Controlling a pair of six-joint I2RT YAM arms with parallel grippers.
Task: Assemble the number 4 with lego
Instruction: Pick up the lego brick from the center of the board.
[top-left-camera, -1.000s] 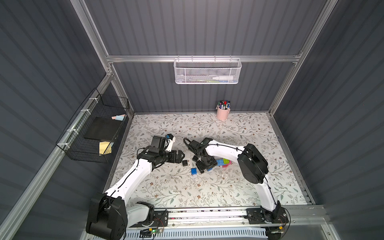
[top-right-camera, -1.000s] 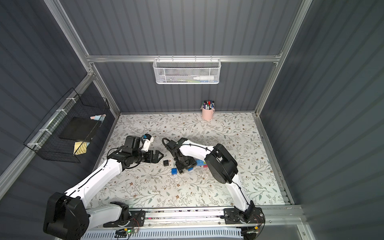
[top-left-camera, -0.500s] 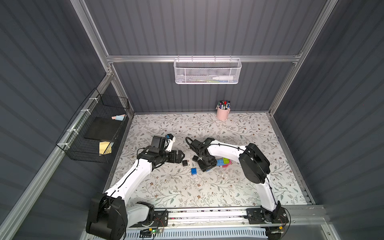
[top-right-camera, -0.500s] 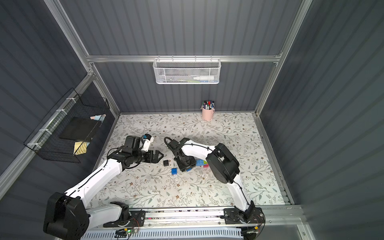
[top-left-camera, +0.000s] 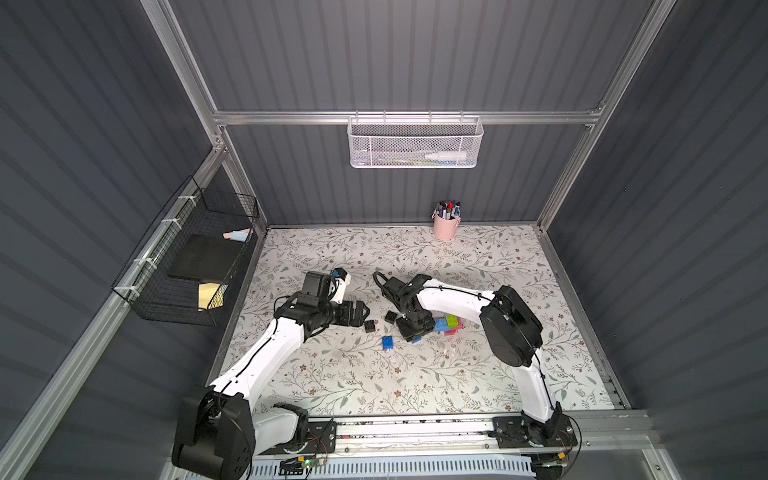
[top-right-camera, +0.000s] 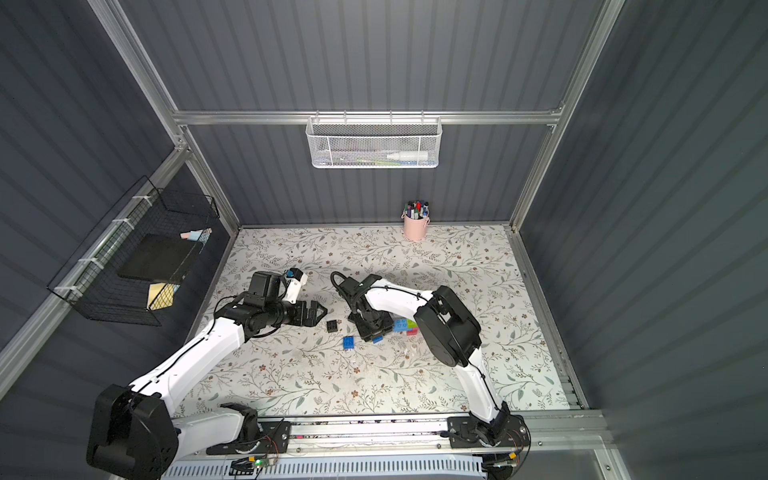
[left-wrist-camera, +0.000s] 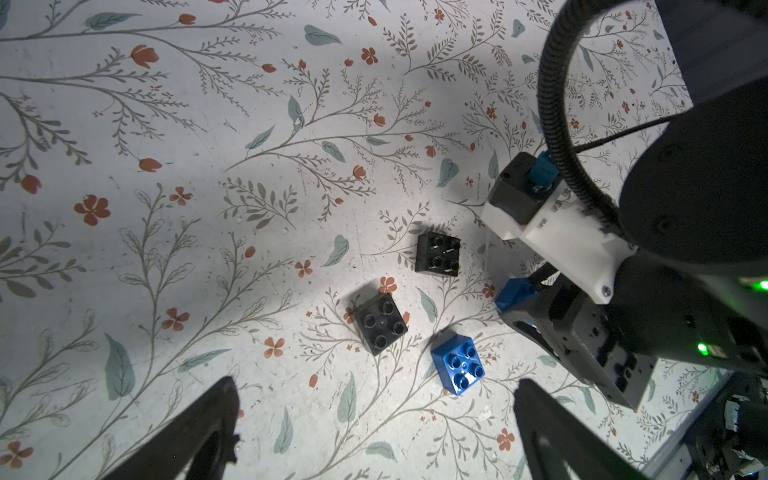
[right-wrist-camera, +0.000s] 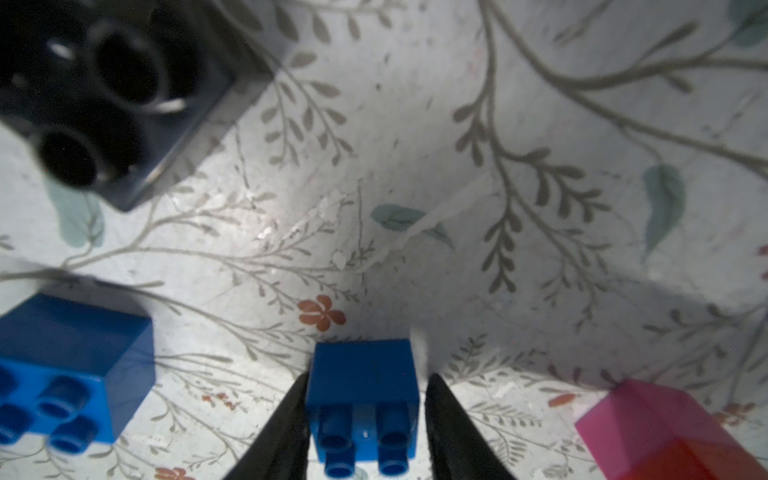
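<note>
In both top views the right fingers are squeezing shut, gaping a second ago, so a pickup's getting going; left fingers are hanging wide open. Left wrist: I'm counting two black bricks, two blue bricks. Right wrist: it's closing on one blue brick low at the desk, near the pink-red stack.

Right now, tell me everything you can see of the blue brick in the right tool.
The dark blue brick is a small square of glossy plastic with four round studs on top. It sits between the fingers of the right tool, which are closing on two opposite sides. No other brick touches it. It rests on the floral table.
</note>
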